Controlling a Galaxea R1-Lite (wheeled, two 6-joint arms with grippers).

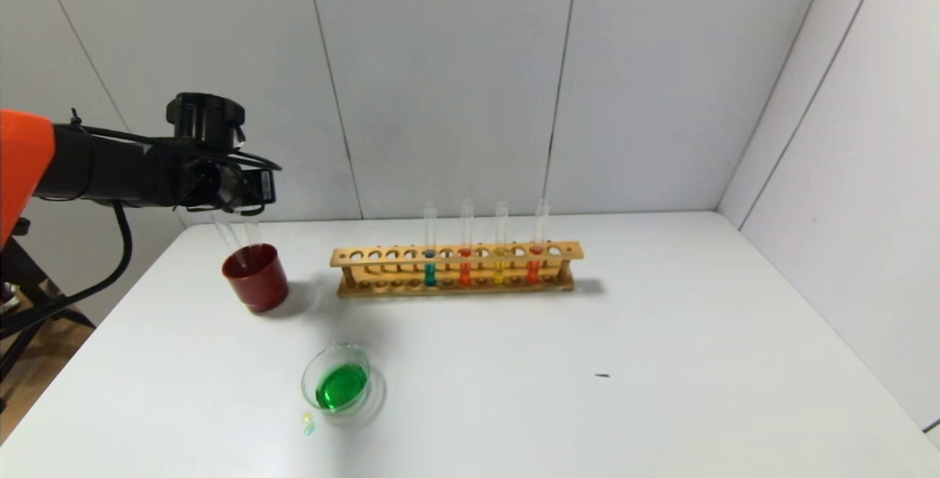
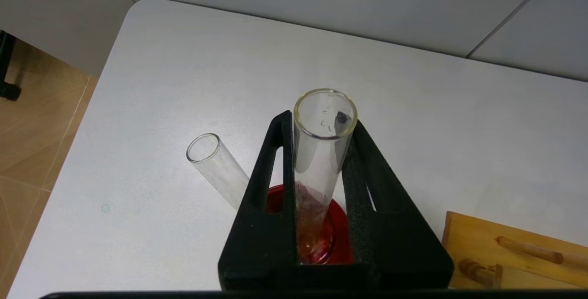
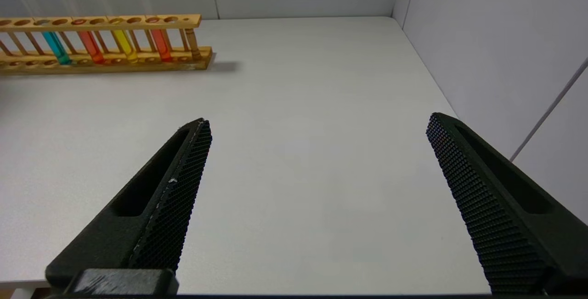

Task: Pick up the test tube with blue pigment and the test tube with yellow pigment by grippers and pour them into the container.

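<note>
Left gripper (image 2: pixel 321 225) clamped on emptied test tube (image 2: pixel 321 152) over red cup (image 1: pixel 255 276); lower straight, avoid leaning tube (image 2: pixel 218 168), then release; right gripper (image 3: pixel 317 207) spread wide, idle

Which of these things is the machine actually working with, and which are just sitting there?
In the job:
- left tool, shut on an empty tube above the red cup
- second empty tube, leaning in that cup
- glass dish, holding green liquid

Lying about:
- wooden rack with four filled tubes
- right tool, open, holding nothing
</note>
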